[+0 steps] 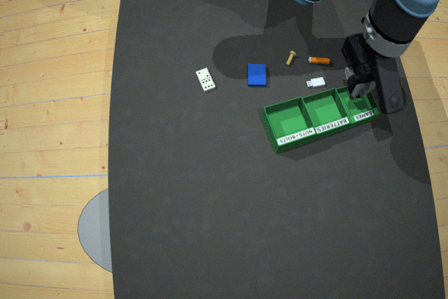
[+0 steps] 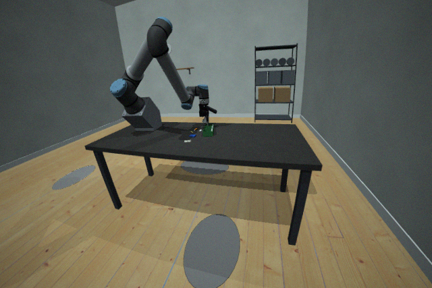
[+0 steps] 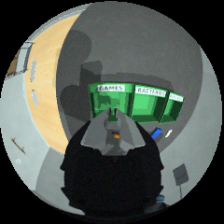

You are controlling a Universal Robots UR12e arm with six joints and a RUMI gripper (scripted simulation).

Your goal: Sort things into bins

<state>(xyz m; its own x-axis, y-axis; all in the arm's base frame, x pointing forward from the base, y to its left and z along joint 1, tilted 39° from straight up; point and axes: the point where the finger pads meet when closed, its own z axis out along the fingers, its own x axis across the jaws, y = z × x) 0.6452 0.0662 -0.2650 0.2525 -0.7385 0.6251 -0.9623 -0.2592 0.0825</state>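
Observation:
A green bin row (image 1: 320, 119) has three compartments labelled NUTS+BOLTS (image 1: 289, 122), BATTERIES (image 1: 325, 110) and GAMES (image 1: 358, 106); all look empty. My gripper (image 1: 356, 94) is shut and hangs over the far edge of the GAMES compartment; I see nothing between its fingers. In the wrist view the fingertips point at the GAMES compartment (image 3: 111, 100). On the table lie a white domino (image 1: 205, 79), a blue box (image 1: 257, 74), a brass bolt (image 1: 290, 57), an orange battery (image 1: 318, 59) and a white USB stick (image 1: 316, 82).
The USB stick lies just behind the bin row, close to the left of my gripper. The table's right edge runs close behind the arm. The room view shows the arm (image 2: 206, 121) reaching over the bins on the black table.

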